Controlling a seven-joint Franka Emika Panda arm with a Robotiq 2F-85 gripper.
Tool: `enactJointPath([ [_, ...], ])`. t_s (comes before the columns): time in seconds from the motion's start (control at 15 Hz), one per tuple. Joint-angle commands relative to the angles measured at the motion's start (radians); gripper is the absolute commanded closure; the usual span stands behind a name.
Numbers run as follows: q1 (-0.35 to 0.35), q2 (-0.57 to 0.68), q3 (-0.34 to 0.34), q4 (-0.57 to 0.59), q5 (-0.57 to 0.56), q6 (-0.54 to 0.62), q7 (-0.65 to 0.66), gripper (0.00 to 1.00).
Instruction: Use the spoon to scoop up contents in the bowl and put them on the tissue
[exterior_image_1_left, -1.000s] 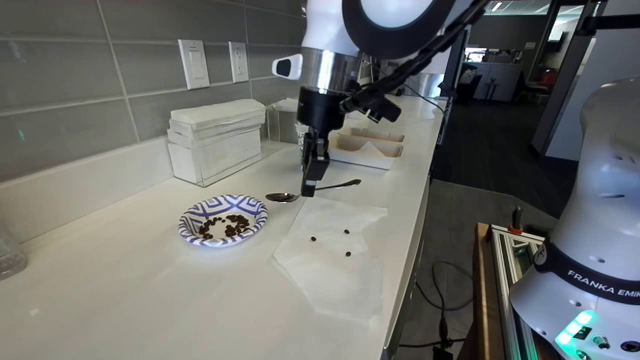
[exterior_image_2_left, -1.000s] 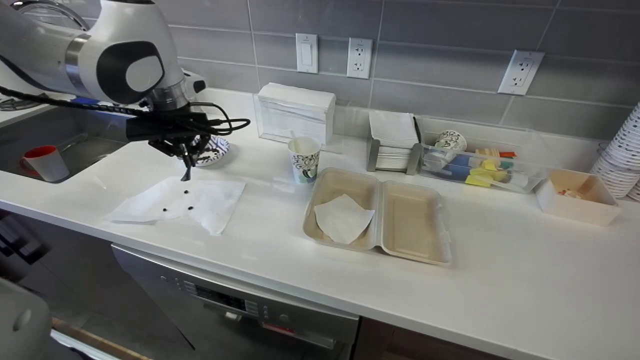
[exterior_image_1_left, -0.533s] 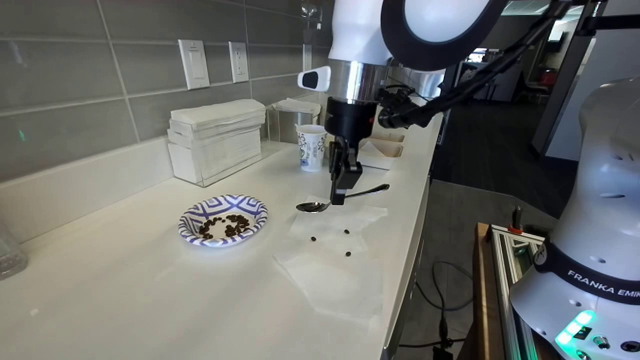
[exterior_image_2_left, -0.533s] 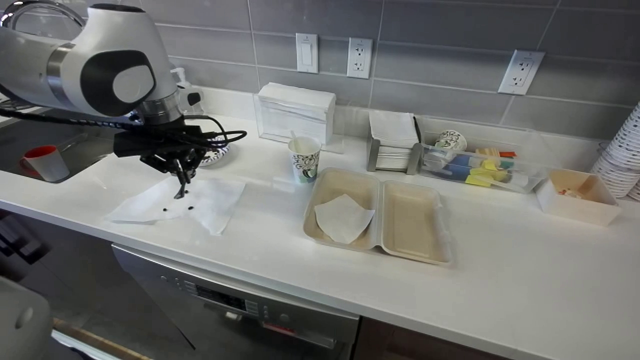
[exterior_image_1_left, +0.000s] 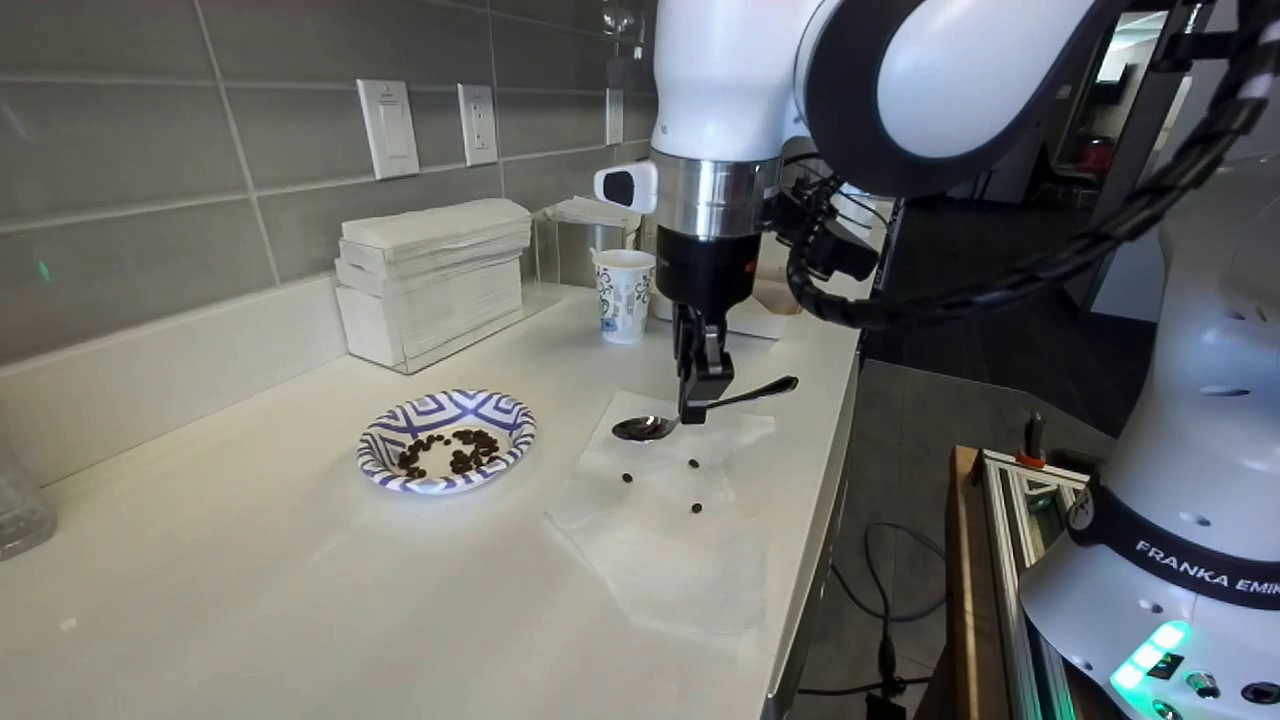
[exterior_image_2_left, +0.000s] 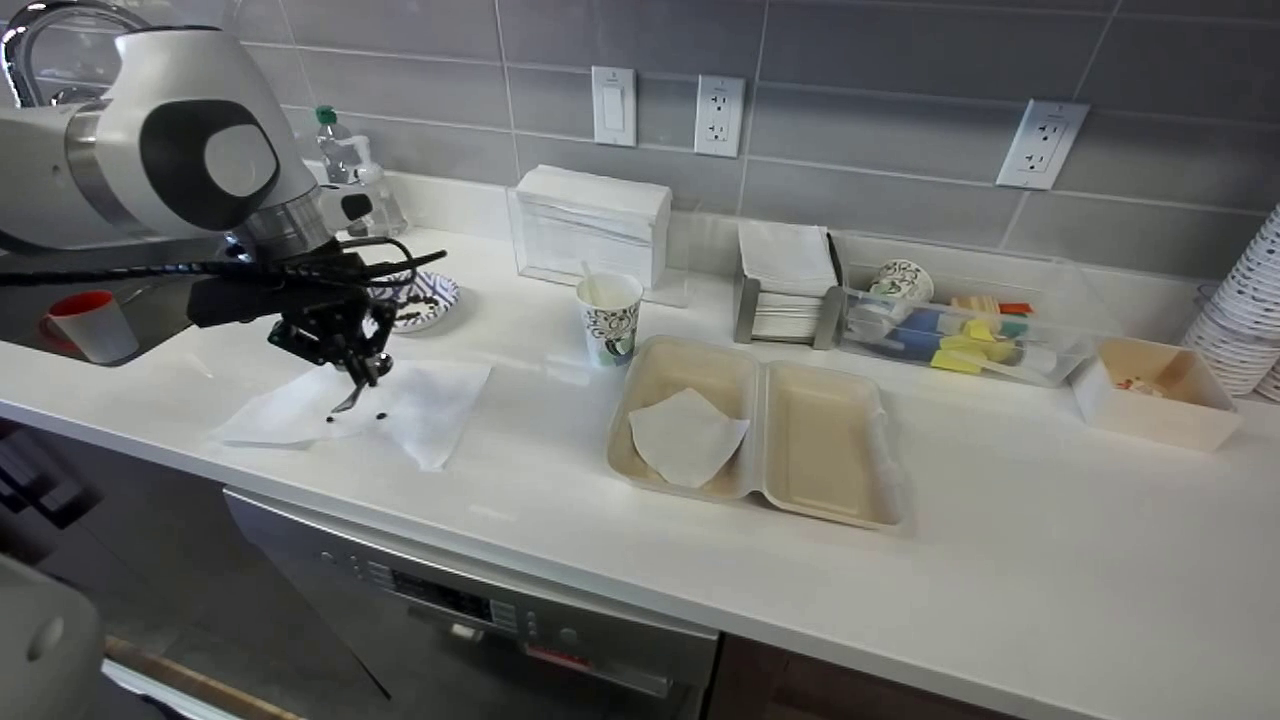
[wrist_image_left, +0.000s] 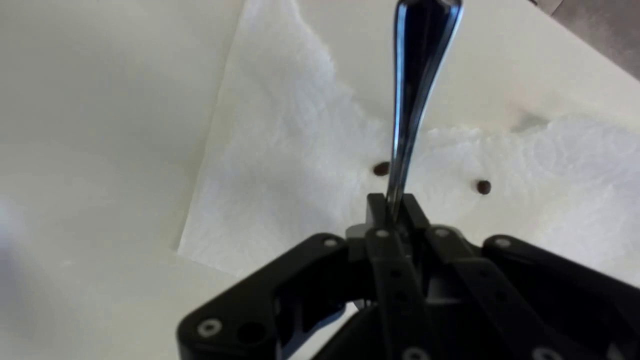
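My gripper (exterior_image_1_left: 692, 412) is shut on the middle of the slender spoon (exterior_image_1_left: 750, 392) and holds it above the white tissue (exterior_image_1_left: 670, 580). The wrist view shows the spoon handle (wrist_image_left: 420, 60) pinched between the fingertips (wrist_image_left: 393, 205); the spoon's head is hidden there. In an exterior view the spoon's head points toward the bowl; I cannot tell whether bits lie in it. The blue-and-white bowl (exterior_image_1_left: 385, 465) stands beside the tissue with a loose heap of dark brown contents (exterior_image_1_left: 470, 455). A few bits (exterior_image_1_left: 697, 508) lie apart on the tissue, two also showing in the wrist view (wrist_image_left: 483, 187).
A patterned white cup (exterior_image_2_left: 610, 320) stands behind an open takeout box (exterior_image_2_left: 830, 440). A paper towel stack (exterior_image_1_left: 440, 280) stands against the wall. A red-lined mug (exterior_image_2_left: 100, 330) sits in the sink. The counter's front edge runs close to the tissue.
The gripper, still holding the spoon, has moved away from the bowl side toward the counter's front edge, and now hangs over the tissue. The bowl and the bits on the tissue look unchanged.
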Motion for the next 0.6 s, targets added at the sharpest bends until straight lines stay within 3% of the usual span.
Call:
enactJointPath([
  [0.0,-0.021,0.017,0.058,0.015,-0.102,-0.086,0.147,0.98],
  [0.53,-0.016,0.08,0.135,0.078,-0.246,-0.212,0.342,0.98],
])
